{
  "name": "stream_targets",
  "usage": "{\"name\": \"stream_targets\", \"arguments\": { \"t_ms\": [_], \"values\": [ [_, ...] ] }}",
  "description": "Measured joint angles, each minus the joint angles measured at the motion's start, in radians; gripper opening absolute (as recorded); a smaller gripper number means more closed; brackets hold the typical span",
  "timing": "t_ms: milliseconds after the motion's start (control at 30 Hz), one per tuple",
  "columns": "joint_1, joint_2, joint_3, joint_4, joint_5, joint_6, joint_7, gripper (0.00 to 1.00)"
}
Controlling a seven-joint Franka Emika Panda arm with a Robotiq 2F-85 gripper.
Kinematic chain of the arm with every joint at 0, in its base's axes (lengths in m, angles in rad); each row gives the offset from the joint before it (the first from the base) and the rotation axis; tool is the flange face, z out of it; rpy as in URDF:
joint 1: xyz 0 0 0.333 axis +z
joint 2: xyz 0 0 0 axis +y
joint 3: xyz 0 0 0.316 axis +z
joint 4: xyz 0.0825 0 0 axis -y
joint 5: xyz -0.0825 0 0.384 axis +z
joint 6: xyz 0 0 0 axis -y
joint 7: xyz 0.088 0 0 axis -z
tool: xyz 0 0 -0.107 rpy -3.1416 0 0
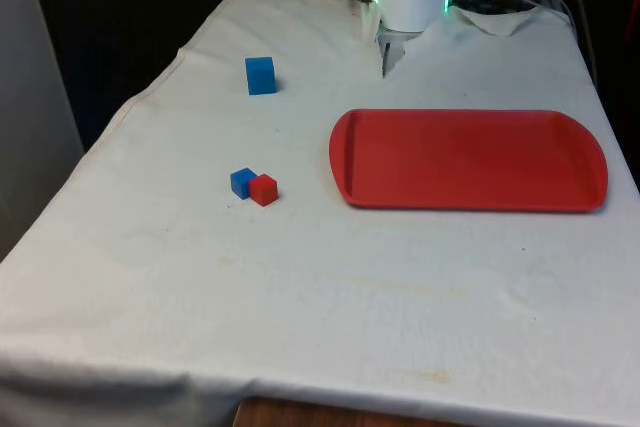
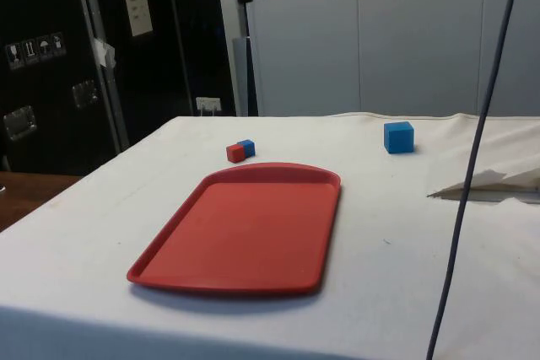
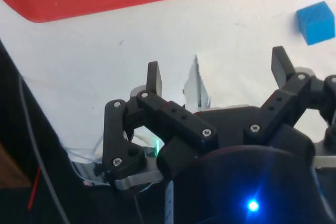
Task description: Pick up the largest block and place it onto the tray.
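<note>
Fingers (image 3: 218, 72) stand apart and hold nothing, high above the surface (image 1: 320, 277) near the robot's base. Largest block (image 1: 260, 75), the blue 1, sits alone toward the front view's left, well apart from the red tray (image 1: 468, 159) and from the 2 small touching cubes, blue (image 1: 242, 182) and red (image 1: 264, 189). My read: the approach has not started; the fingers must travel across and down to it.

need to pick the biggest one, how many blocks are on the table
3. The large blue block stands alone toward the far end, at the front view's left. The small blue block and small red block touch each other, nearer the camera, left of the red tray.
</note>
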Motion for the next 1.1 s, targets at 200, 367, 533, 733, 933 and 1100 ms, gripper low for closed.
{"name": "stream_targets", "arguments": {
  "t_ms": [200,367,533,733,933,1100],
  "values": [
    [-0.007,-0.033,-0.004,-0.032,-0.041,0.000,-0.006,1.00],
    [-0.011,-0.056,-0.008,-0.055,-0.070,0.000,-0.016,1.00],
    [-0.016,-0.085,-0.014,-0.083,-0.103,0.000,-0.023,1.00],
    [-0.020,-0.122,-0.020,-0.117,-0.142,0.000,-0.030,1.00],
    [-0.021,-0.141,-0.029,-0.136,-0.164,0.000,-0.039,1.00],
    [-0.024,-0.170,-0.041,-0.168,-0.196,0.000,-0.051,1.00]
  ]
}}
